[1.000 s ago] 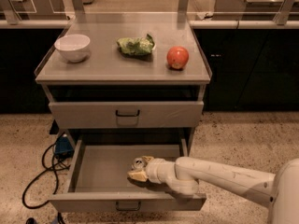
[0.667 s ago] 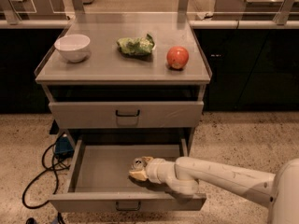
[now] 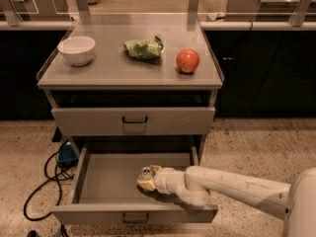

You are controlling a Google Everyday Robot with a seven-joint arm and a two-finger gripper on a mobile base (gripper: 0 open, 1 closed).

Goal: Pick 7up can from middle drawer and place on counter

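The 7up can [image 3: 146, 172] stands upright in the open middle drawer [image 3: 98, 214], right of its middle, with its shiny round top showing. My gripper [image 3: 147, 177] reaches into the drawer from the right on a white arm. Its tan fingers [image 3: 144, 184] sit on either side of the can and hold it. The can rests low in the drawer, near the floor of it. The counter [image 3: 113, 68] is the flat grey top of the cabinet above.
On the counter stand a white bowl [image 3: 76, 50] at the left, a green wrinkly snack bag [image 3: 143, 48] in the middle and a red apple [image 3: 188, 60] at the right. The top drawer [image 3: 133, 121] is shut. Black cables [image 3: 44, 181] lie on the floor at the left.
The fingers have closed on the can; the gripper stays at the can in the drawer.
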